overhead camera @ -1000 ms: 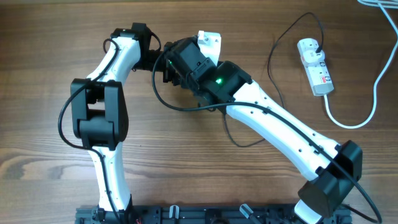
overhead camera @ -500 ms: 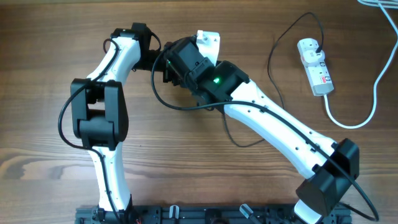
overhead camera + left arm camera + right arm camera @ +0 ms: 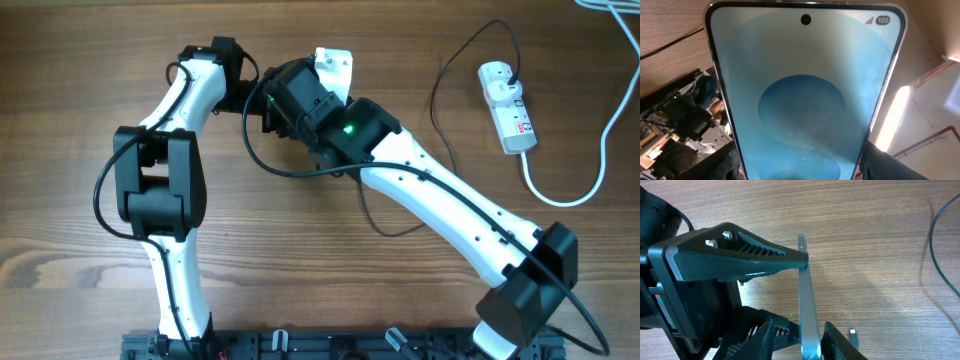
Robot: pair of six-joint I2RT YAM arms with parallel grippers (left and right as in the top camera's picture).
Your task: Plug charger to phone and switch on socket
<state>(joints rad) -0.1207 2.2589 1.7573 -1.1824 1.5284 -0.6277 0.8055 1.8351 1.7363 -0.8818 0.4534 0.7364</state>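
- spanning every view, a wooden desk (image 3: 60, 150) carries both arms and the task's things.
- the right arm (image 3: 450, 210) reaches from the near right corner up to the upper middle of the desk, and the left arm (image 3: 165, 190) bends up from the near left to meet it there.
- the left end effector (image 3: 801, 165) is closed on the smartphone (image 3: 805, 90), with a dark finger (image 3: 732, 160) on each long side. in the right wrist view one of its grey ribbed fingers (image 3: 740, 260) presses against the phone's edge.
- the right end effector (image 3: 809, 327) has its fingers parted and straddling the phone's thin edge. a gap shows on one side, and i cannot tell whether the other finger touches the phone.
- the white power strip (image 3: 505, 108) lies at the far right of the desk, well apart from the arms and the phone. it has small red marks on top, and i cannot tell how its switches are set. a thick white cord (image 3: 580, 195) loops off its near end.
- the phone is held off the desk between the two wrists, on edge, its lit blue screen filling the left wrist view and showing "100" at one corner.
- the black charger cable (image 3: 437, 95) runs from the strip's far end in a long loop down across the desk toward the right arm.
- the small connector tip (image 3: 853, 338) sits just beside the right end effector's outer finger, outside its grasp and apart from the phone.
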